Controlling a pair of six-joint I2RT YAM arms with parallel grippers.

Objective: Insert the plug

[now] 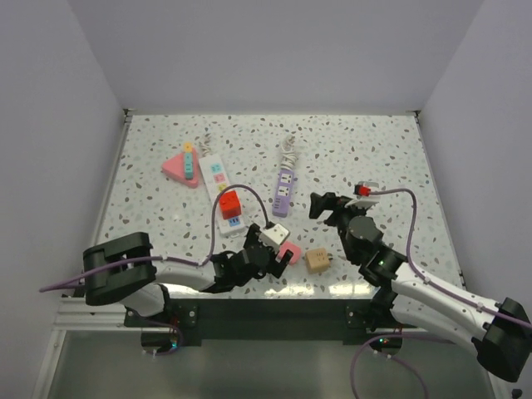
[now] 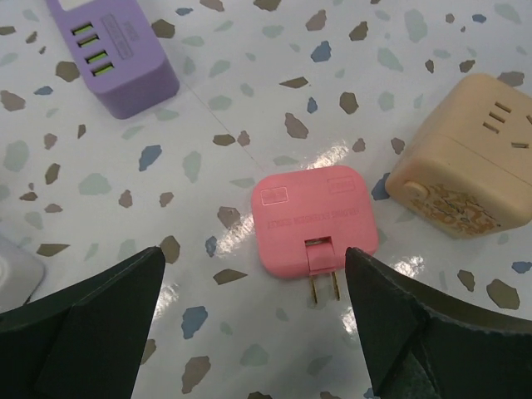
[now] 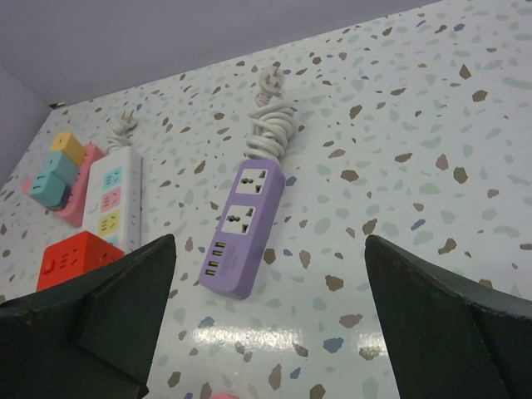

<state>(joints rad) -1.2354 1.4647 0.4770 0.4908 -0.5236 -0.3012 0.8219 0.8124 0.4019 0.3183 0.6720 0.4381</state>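
Note:
A pink plug lies flat on the speckled table, its two brass prongs pointing toward my left gripper. That gripper is open just short of the plug, and nothing is held between its fingers. In the top view the plug sits at the left gripper's tip. A purple power strip with two sockets and USB ports lies ahead of my right gripper, which hovers open and empty. From above, the right gripper is to the right of the strip.
A tan cube socket sits right of the pink plug. The near end of a white power strip lies near the left gripper. Farther back are a red cube and a pink triangular block with coloured cubes.

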